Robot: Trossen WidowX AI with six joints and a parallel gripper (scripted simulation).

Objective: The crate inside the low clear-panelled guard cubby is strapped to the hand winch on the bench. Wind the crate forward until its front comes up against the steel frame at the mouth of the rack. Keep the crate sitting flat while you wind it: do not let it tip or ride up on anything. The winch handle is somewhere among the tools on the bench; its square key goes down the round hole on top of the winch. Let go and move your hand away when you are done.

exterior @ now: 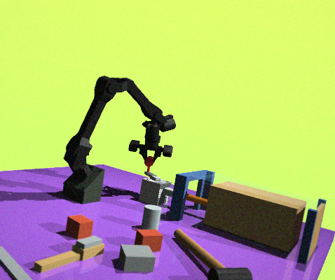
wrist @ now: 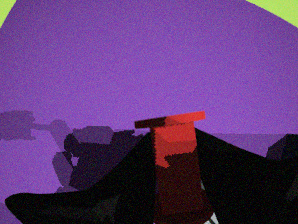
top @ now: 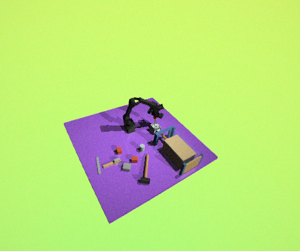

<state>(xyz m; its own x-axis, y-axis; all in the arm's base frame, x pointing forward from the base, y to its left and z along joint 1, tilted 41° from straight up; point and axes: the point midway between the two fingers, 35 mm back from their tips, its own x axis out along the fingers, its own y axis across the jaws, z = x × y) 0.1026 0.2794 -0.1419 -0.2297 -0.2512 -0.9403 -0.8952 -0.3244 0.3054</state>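
My gripper (top: 155, 117) (exterior: 149, 159) (wrist: 170, 135) is shut on the red knob (exterior: 149, 162) (wrist: 177, 137) of the winch handle, above the winch. The handle's grey arm (exterior: 152, 176) lies just over the top of the pale winch (top: 155, 128) (exterior: 149, 190); its key and the hole are hidden. An orange strap (top: 164, 137) (exterior: 197, 199) runs from the winch side through the blue steel frame (top: 155, 138) (exterior: 179, 197) to the tan crate (top: 179, 147) (exterior: 251, 217). The crate sits flat, with a gap between its front and the frame.
Blue posts with a tan board (top: 192, 164) (exterior: 317, 227) stand behind the crate. A grey cylinder (top: 142, 147) (exterior: 151, 218), two red cubes (top: 118, 150) (exterior: 149, 239), a grey block (top: 126, 167) (exterior: 137, 259), a black-headed mallet (top: 145, 166) (exterior: 198, 248), a wooden tool (top: 109, 164) (exterior: 58, 260) and a grey bar (top: 98, 165) (exterior: 9, 262) lie on the bench.
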